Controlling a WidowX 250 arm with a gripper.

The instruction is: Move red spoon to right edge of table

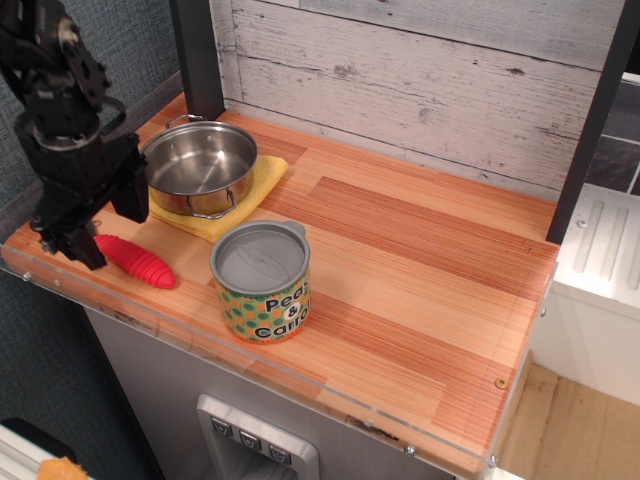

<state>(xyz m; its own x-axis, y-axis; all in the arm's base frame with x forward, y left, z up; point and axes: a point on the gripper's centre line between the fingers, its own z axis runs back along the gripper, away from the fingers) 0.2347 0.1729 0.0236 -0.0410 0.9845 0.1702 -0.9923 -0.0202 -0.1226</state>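
The red spoon (136,260) lies near the front left edge of the wooden table (420,250), with its ribbed red handle pointing right. Its silver bowl is hidden behind my gripper. My black gripper (100,224) hangs low over the spoon's bowl end with its two fingers spread apart, one in front of the spoon and one behind it. It holds nothing that I can see. The table's right edge (545,290) is far from the spoon.
A steel pot (198,165) sits on a yellow cloth (262,180) just behind the gripper. A peas-and-carrots can (262,282) stands right of the spoon. A dark post (198,55) rises at the back left. A clear plastic rim (200,340) runs along the front.
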